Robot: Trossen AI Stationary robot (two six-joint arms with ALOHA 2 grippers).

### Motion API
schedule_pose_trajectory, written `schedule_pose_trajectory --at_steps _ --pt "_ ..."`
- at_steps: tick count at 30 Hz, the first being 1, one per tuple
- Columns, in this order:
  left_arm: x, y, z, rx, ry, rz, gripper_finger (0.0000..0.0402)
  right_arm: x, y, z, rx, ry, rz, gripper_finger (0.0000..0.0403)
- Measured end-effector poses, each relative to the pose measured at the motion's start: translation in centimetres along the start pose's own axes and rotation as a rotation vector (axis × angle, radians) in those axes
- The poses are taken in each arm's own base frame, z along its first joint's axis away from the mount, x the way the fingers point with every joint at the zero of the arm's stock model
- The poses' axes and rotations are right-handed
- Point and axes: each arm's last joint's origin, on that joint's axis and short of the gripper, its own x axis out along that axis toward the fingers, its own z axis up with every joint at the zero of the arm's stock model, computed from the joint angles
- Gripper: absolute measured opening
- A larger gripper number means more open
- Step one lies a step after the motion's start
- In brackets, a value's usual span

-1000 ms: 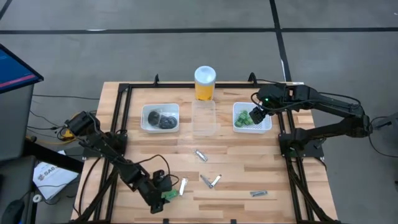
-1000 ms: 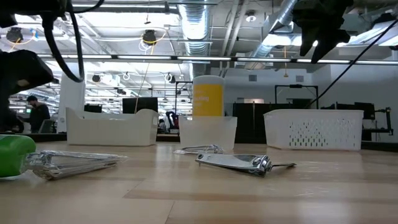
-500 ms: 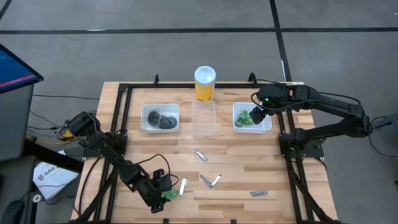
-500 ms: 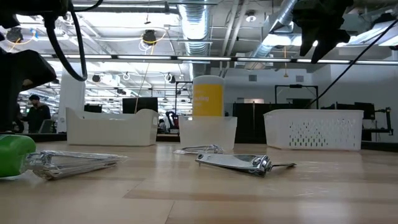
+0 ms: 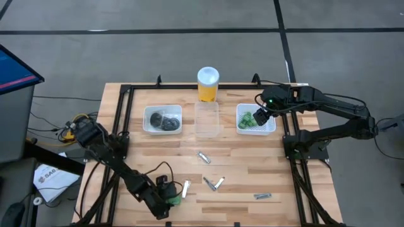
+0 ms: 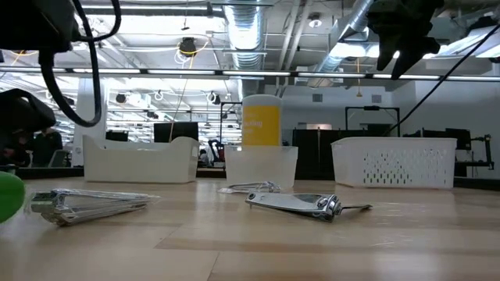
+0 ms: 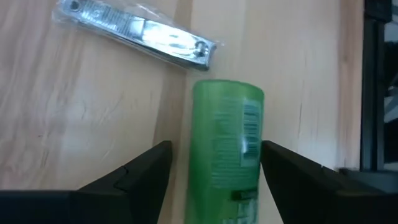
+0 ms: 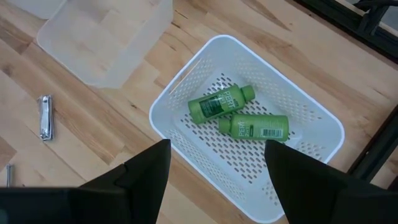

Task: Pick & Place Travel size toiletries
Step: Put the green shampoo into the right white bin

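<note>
A bright green bottle [image 7: 227, 146] lies on its side on the wood table near the front left; it also shows in the high view [image 5: 172, 199] and at the low view's left edge [image 6: 9, 197]. My left gripper [image 7: 214, 180] is open, low over the table, one finger on either side of the bottle. My right gripper [image 8: 214, 186] is open and empty above the white basket [image 8: 186, 81] at the far right, which holds two green bottles [image 8: 221, 102]. Dark round pots [image 5: 165, 121] lie in a white tray [image 5: 149, 112] at the far left. My left gripper has its fingers [image 7: 146, 171] along the green bottle's two long sides [image 7: 255, 155], level with the table. One finger stands right at the bottle's side; whether it touches I cannot tell. The bottle lies flat on the table.
A clear tray [image 5: 207, 118] and a tall yellow cylinder with a white lid [image 5: 208, 83] stand at the far middle. Silvery nail clippers lie loose: one beside the bottle [image 7: 137, 32], others mid-table [image 5: 204, 157], [image 5: 213, 183], [image 5: 262, 196].
My left arm has moved down, and its gripper has come lower over the table. In the low view the bottle has shifted a little toward the table's left edge. My right arm has kept still.
</note>
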Motion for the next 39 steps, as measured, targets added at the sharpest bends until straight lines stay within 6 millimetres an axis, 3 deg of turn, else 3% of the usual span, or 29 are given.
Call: schedule_pose_trajectory --at_steps 4,12,19,29,39 --pt "0.0 0.3 -0.2 -0.097 0.026 0.033 0.0221 0.0 0.0 0.0 0.000 0.000 0.000 0.0253" --pt "-0.6 0.6 -0.2 -0.138 0.058 0.040 0.0110 0.0 0.0 0.0 -0.002 0.001 0.000 0.0253" --pt "-2.7 1.6 1.2 -0.231 0.058 0.023 0.0104 0.0 0.2 0.0 -0.005 0.007 0.025 0.0253" --pt "-9.3 3.3 5.9 -0.313 -0.243 -0.066 0.0105 -0.7 3.2 0.1 -0.078 -0.090 0.252 0.0253" --pt "-16.8 7.2 10.5 -0.304 -0.691 -0.068 0.0105 -2.1 8.4 1.1 -0.299 -0.391 0.548 0.0253"
